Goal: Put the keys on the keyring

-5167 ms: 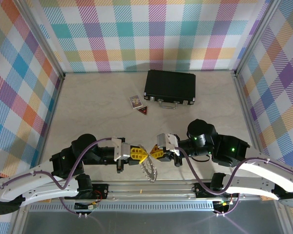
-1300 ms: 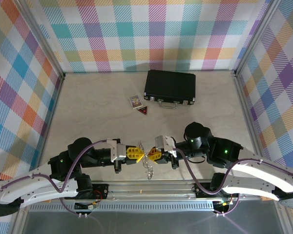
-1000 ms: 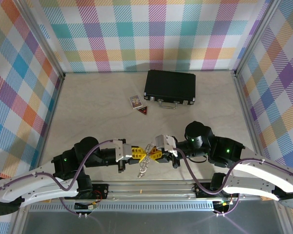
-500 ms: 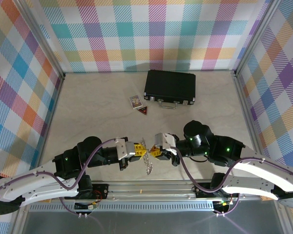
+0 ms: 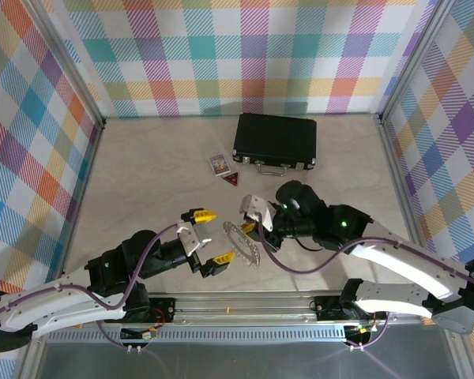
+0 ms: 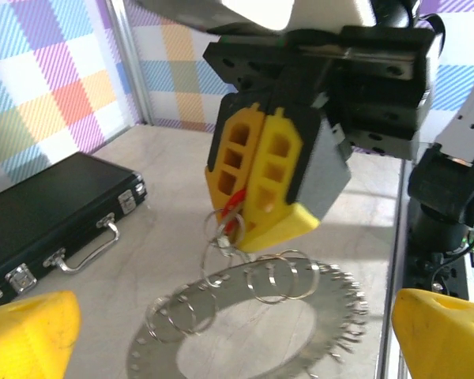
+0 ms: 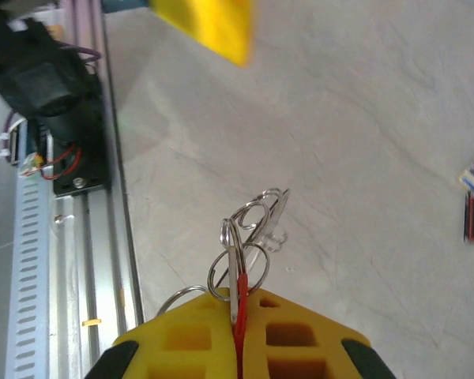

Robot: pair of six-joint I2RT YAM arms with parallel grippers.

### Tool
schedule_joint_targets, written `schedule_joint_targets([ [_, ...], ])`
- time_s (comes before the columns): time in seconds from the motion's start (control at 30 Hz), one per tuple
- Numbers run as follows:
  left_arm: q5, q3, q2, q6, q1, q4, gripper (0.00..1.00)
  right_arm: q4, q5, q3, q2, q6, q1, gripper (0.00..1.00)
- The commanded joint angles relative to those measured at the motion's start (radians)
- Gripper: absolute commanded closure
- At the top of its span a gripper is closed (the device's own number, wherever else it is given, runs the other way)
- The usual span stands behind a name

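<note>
My right gripper [image 5: 249, 228] is shut on the key, whose red head [image 6: 234, 207] shows between its yellow fingers [image 6: 265, 178]. In the right wrist view the red key [image 7: 238, 316] sits clamped in the right gripper [image 7: 238, 304], with small split rings [image 7: 245, 237] threaded at its tip. The keyring [image 5: 253, 253], a grey toothed wheel, hangs from those rings well above the table. My left gripper [image 5: 211, 237] stands open around the near side of the keyring [image 6: 339, 316], touching nothing; its yellow fingertips [image 6: 28, 335] frame the view.
A black case [image 5: 275, 140] lies at the back of the table, with a small printed card [image 5: 219, 163] and a dark red triangular tag [image 5: 234, 180] in front of it. The metal rail [image 5: 237, 304] runs along the near edge.
My left gripper has opened wide, let go and drawn back. The right gripper has carried the key and the hanging keyring farther from the near edge.
</note>
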Motion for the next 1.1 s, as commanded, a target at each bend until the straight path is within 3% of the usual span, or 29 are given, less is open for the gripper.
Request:
schedule_joint_targets([
  [0.0, -0.092, -0.035, -0.023, -0.054, -0.002, 0.040, 0.00, 0.012, -0.026, 0.053, 0.046, 0.078, -0.059, 1.00],
  [0.3, -0.214, -0.088, -0.097, -0.111, -0.003, -0.001, 0.00, 0.043, -0.120, 0.160, 0.243, 0.162, -0.207, 1.00],
  [0.73, -0.238, -0.143, -0.286, -0.119, -0.002, -0.039, 0.00, 0.179, -0.190, 0.268, 0.501, 0.201, -0.241, 1.00],
  [1.07, -0.232, -0.127, -0.298, -0.126, -0.002, -0.058, 0.00, 0.259, -0.276, 0.316, 0.618, 0.259, -0.240, 1.00],
])
